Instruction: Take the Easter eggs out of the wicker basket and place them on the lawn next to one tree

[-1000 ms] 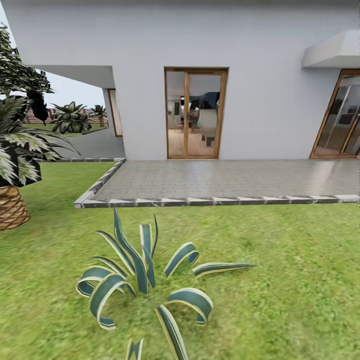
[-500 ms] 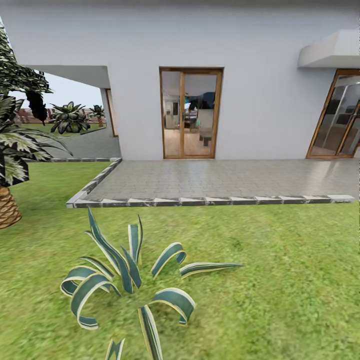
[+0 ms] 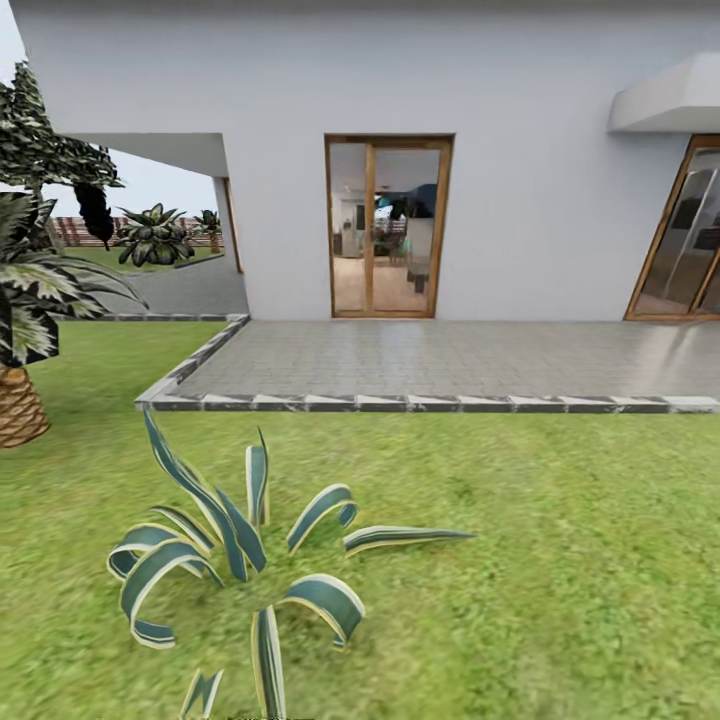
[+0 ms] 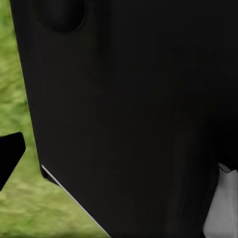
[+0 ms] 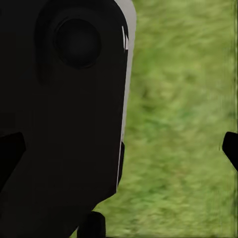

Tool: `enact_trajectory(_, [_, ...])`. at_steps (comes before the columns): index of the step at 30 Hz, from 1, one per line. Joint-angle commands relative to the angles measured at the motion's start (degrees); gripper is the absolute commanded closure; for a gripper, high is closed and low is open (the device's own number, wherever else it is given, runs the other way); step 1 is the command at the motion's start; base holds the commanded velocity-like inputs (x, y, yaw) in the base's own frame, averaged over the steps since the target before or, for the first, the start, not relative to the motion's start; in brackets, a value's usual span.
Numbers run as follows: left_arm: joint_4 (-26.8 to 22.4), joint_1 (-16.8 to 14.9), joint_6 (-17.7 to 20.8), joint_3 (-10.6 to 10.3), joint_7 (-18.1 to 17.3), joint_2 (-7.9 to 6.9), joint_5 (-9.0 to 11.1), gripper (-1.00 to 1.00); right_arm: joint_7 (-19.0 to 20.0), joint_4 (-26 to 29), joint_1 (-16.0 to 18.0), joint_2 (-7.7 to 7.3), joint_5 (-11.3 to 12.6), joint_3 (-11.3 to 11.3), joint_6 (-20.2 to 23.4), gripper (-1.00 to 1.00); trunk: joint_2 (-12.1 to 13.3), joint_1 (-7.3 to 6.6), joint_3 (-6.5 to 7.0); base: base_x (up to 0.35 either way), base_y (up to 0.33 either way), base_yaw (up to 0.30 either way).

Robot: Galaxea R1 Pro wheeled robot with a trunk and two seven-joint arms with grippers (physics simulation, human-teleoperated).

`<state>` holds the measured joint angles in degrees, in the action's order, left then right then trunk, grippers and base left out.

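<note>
The Easter eggs and the wicker basket are out of view. The lawn (image 3: 560, 560) spreads across the lower half of the head view. In the left wrist view my left gripper (image 4: 119, 153) faces a black part of the robot's body, with one dark fingertip (image 4: 9, 154) at the picture's edge over grass. The right wrist view has my right gripper (image 5: 119, 148) open, its fingertips (image 5: 10, 148) far apart at both edges, with nothing between them but the robot's black body and grass.
A striped agave plant (image 3: 240, 560) grows close ahead on the left. A short scaly-trunked palm (image 3: 18, 400) stands at the far left. Beyond lie a grey paved patio (image 3: 450, 360) with a raised curb, the white house and its glass door (image 3: 388, 228).
The whole head view has shifted, so the camera has moved. The agave now sits further left in the picture. Nothing in the garden itself has moved.
</note>
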<state>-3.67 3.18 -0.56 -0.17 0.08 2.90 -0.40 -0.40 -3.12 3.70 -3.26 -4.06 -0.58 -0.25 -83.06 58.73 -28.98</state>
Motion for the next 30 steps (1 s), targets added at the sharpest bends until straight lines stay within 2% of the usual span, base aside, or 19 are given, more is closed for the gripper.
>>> enact_trajectory(1, [-0.11, 0.05, -0.06, -0.01, 0.01, 0.0, -0.04, -1.0, -0.04, -0.13, 0.08, 0.0, -0.43, -0.04, -0.02, -1.0, -0.02, 0.0, -0.04, 0.0, -0.339, 0.238])
enact_trajectory(11, [-0.11, 0.03, -0.06, -0.01, 0.01, 0.0, -0.04, -1.0, 0.01, -0.14, 0.08, -0.04, -0.47, -0.04, -0.04, -1.0, -0.02, 0.0, -0.04, 0.0, -0.339, 0.212])
enact_trajectory(30, [-0.11, 0.02, -0.06, -0.01, 0.01, 0.0, -0.04, -1.0, 0.05, -0.14, 0.08, -0.02, -0.51, -0.04, -0.08, -1.0, -0.02, 0.0, -0.04, 0.0, -0.339, 0.007])
